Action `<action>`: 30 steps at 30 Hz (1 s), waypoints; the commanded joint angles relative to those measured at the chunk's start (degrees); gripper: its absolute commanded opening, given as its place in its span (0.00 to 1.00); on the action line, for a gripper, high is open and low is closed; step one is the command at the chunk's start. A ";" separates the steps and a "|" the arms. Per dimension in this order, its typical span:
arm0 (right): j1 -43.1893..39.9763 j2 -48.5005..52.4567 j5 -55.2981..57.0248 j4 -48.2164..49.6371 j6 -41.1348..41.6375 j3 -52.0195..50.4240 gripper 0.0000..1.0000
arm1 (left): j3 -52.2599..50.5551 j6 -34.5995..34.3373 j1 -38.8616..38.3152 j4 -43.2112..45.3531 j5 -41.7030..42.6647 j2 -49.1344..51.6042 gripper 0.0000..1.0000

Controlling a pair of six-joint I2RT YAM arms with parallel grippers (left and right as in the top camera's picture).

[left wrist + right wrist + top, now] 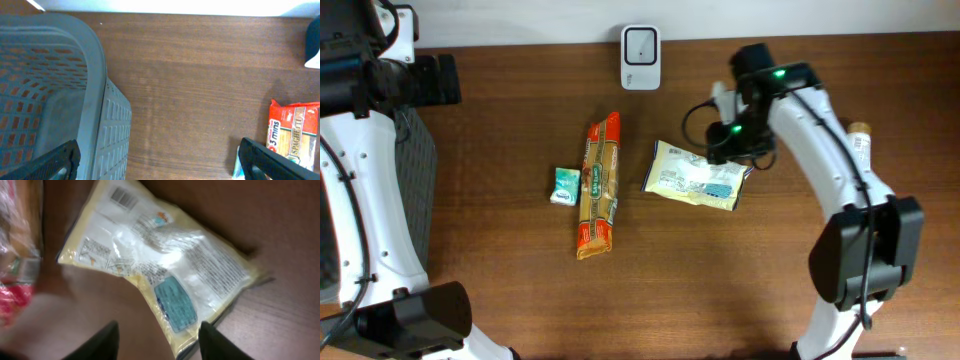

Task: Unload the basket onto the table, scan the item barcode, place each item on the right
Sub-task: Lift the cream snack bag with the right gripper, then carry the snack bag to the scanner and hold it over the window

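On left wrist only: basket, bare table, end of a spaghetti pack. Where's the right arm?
Observer: The right gripper hangs open over a yellow packet lying beside the spaghetti pack.
Operator: Barcode showing?
Observer: Yes, the barcode faces up near one corner of the packet.
Operator: Scanner?
Observer: A white scanner sits at the far edge of the table, apart from the packet.
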 commanded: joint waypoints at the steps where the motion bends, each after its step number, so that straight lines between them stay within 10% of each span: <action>1: -7.08 0.04 -1.99 -2.89 11.06 -3.58 0.63 | 0.94 0.76 0.24 0.11 -0.20 -1.16 0.99; 2: -8.74 0.04 -2.47 -0.46 11.76 -8.48 0.91 | 0.94 0.76 0.24 0.11 -0.20 -1.16 0.99; 3: -8.92 0.04 -4.11 2.78 12.61 -12.33 0.96 | 0.94 0.76 0.24 0.11 -0.17 -1.16 0.99; 9: -7.56 0.11 -17.53 34.75 22.21 -33.57 0.96 | 0.94 0.76 0.26 0.11 -0.20 -1.16 0.99; 14: -2.56 2.58 -16.96 49.24 24.72 -37.57 0.77 | 0.94 0.76 0.26 0.11 -0.20 -1.16 0.99; 20: -2.91 3.96 -20.61 55.54 23.80 -37.51 0.06 | 0.94 0.76 0.20 0.11 -0.17 -1.16 0.99; 30: -4.85 -14.91 -40.11 28.06 -11.10 -16.81 0.04 | 0.94 0.76 0.20 0.11 -0.17 -1.16 0.99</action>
